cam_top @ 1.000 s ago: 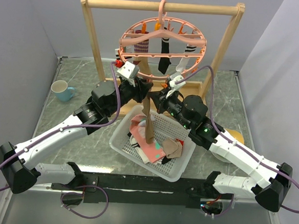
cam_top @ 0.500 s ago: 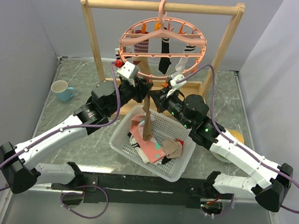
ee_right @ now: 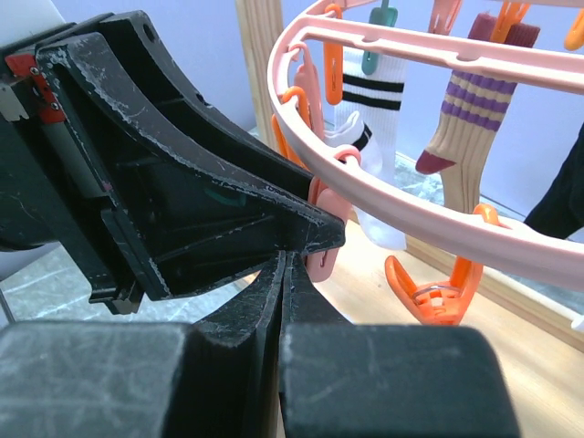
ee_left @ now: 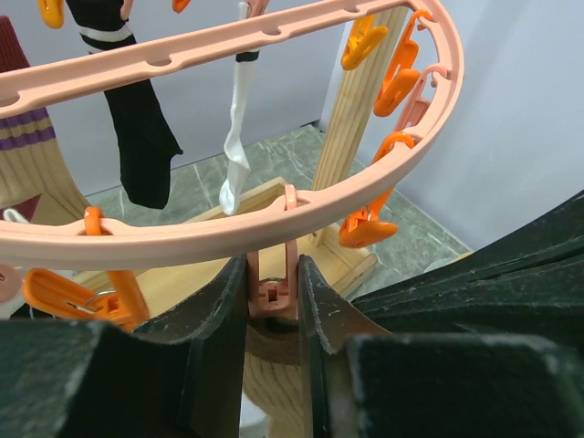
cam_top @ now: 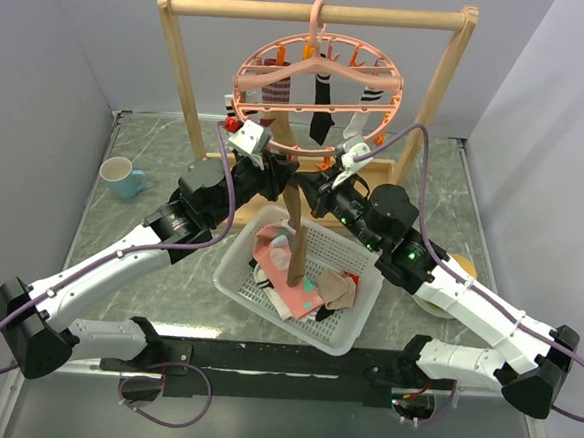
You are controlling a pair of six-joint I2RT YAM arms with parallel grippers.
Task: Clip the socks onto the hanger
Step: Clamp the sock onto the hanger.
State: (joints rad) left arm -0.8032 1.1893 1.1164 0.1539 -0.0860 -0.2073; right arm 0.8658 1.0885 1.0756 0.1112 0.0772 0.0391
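The hanger [ee_left: 182, 235] hangs from the wooden rack [cam_top: 316, 13] by the far edge of the bench, with several socks [ee_left: 137, 137] already clipped along its ring. The left tool [cam_top: 287, 172] is squeezed around one pink clip [ee_left: 274, 294] on the ring's near side. The right tool [ee_right: 285, 265] is clamped fully shut on the top of a tan sock [cam_top: 293, 234], right under that clip. The sock dangles over the white basket [cam_top: 230, 275] mid-bench, where more lie heaped.
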